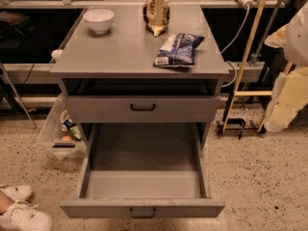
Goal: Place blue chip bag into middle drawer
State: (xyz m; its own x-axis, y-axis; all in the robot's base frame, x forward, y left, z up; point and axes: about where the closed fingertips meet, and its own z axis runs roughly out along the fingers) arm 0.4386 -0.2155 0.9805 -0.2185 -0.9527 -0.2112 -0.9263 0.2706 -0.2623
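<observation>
though the blue chip bag (178,49) carries a white label patch at its front left corner, no word or brand on it can be read. the print on the brown-and-gold bag (157,14) cannot be made out either.

counted: one blue chip bag, one brown-and-gold bag, one white bowl (98,20), two drawers, two white shoes (21,211) and one clear plastic bin (60,131).

the blue chip bag lies flat on the bench top (120,47), near the front right corner, its lower end just at the front edge. the brown-and-gold bag stands upright near the back edge, right of the middle and just behind the blue one, apart from it. the bowl sits near the back left corner.

below the front edge, the upper drawer (115,109) with the black handle is pushed in. under it the middle drawer (144,184) is pulled far out, showing its plain grey floor and a small centre handle on its front.

the gripper (286,100) shows only as a pale blurred shape past the bench's right edge, at the right border of the view. it is open. the blue chip bag lies well to its left and is not touched by it. the middle drawer is lower and further left again.

the bin stands on the floor by the bench's left edge, and the shoes are on the floor off the front left corner.
</observation>
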